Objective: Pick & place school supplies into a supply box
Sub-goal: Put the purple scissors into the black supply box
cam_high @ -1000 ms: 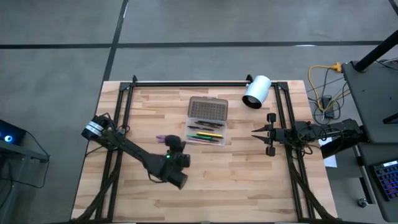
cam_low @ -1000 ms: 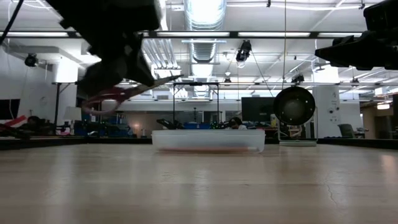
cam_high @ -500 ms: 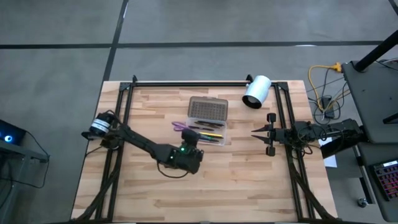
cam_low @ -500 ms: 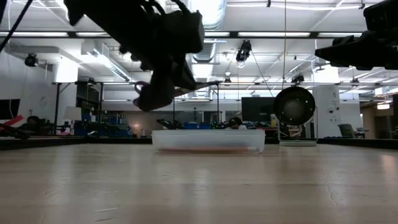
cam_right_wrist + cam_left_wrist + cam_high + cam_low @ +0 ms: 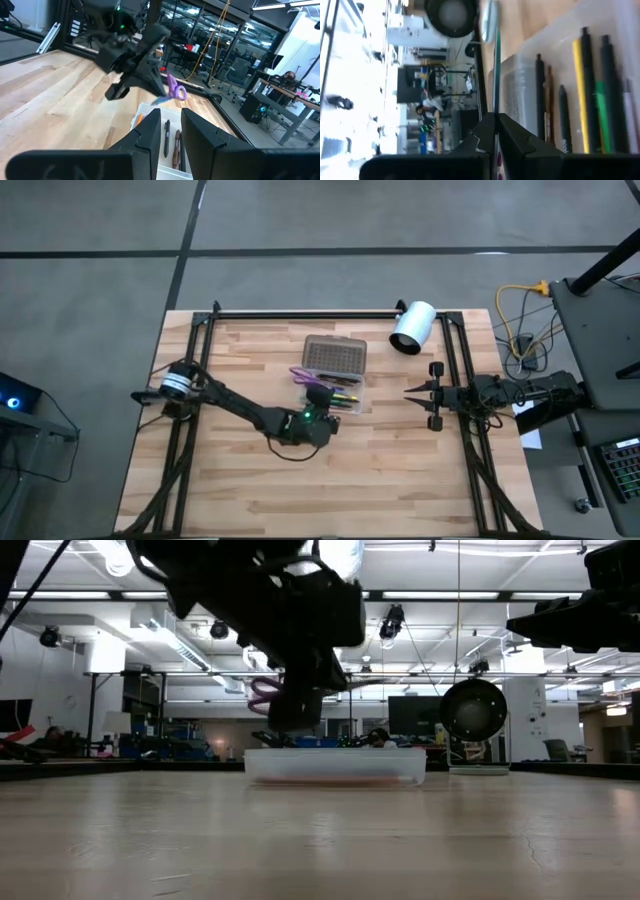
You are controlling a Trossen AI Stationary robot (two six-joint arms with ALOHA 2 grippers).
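Observation:
The supply box [image 5: 334, 375] lies open near the table's middle, its dotted lid [image 5: 334, 355] folded back toward the far edge. Several pens and pencils [image 5: 338, 399] lie in its clear tray [image 5: 335, 765]; in the left wrist view they [image 5: 580, 100] lie side by side. My left gripper [image 5: 320, 394] hangs over the tray's left end, shut on the purple-handled scissors [image 5: 301, 375]. My right gripper [image 5: 408, 391] waits at the table's right side, level and pointing left, with a narrow gap between its fingers [image 5: 150, 132]. My left gripper pinches the scissors between its two fingers, close to where the blades meet the handles [image 5: 498, 159]. The shut blades [image 5: 496, 70] run on forward past the fingertips. The purple handle loops [image 5: 263, 695] stick out to the table's left. The scissors are lifted clear, above the tray.
A white lamp head with a dark opening [image 5: 412, 327] is held up above its base at the far right, beyond the box. Black frame rails [image 5: 452, 370] run along the left, right and far edges. Bare wood [image 5: 330, 480] stretches toward the near edge.
My left gripper has carried the scissors from the table's left part toward the right and somewhat toward the far edge. It now stands over the left end of the box's tray, still shut on them.

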